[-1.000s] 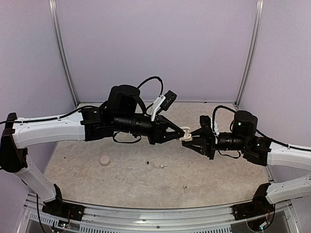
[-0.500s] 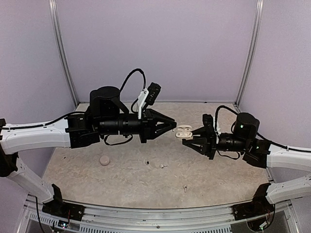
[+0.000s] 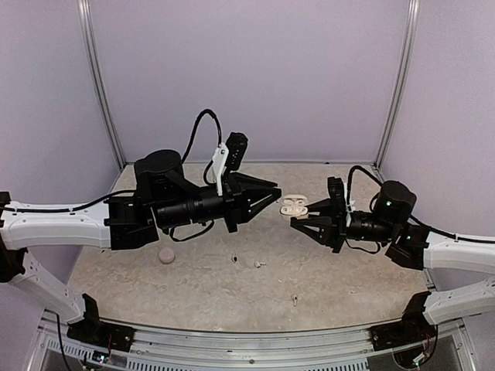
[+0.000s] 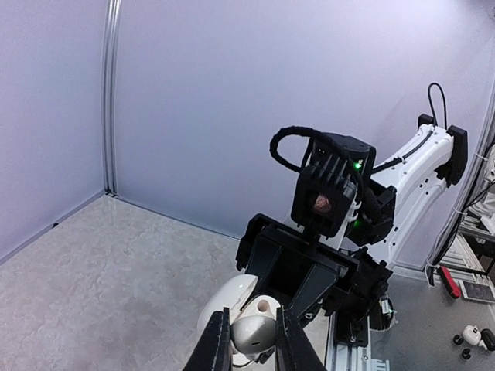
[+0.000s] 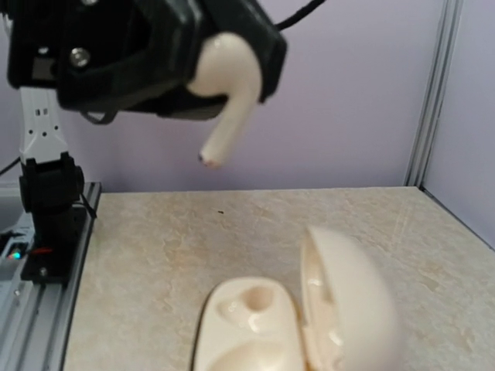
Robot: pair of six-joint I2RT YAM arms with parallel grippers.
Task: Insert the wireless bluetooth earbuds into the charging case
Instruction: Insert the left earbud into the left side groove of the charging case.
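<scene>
Backed off to the left, my left pincer [image 3: 272,198] now sits clear of the case [image 3: 293,206], nearly closed on one earbud [image 5: 227,76], stem hanging down. My right pincer [image 3: 298,222] pinches the open case in mid-air. Loose earbuds [image 3: 259,264] and a closed case [image 3: 165,254] lie on the marbled table [image 3: 348,270]; lilac walls [image 3: 247,77] surround it.

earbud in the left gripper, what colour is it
The earbud is creamy white, clearest in the right wrist view.
</scene>
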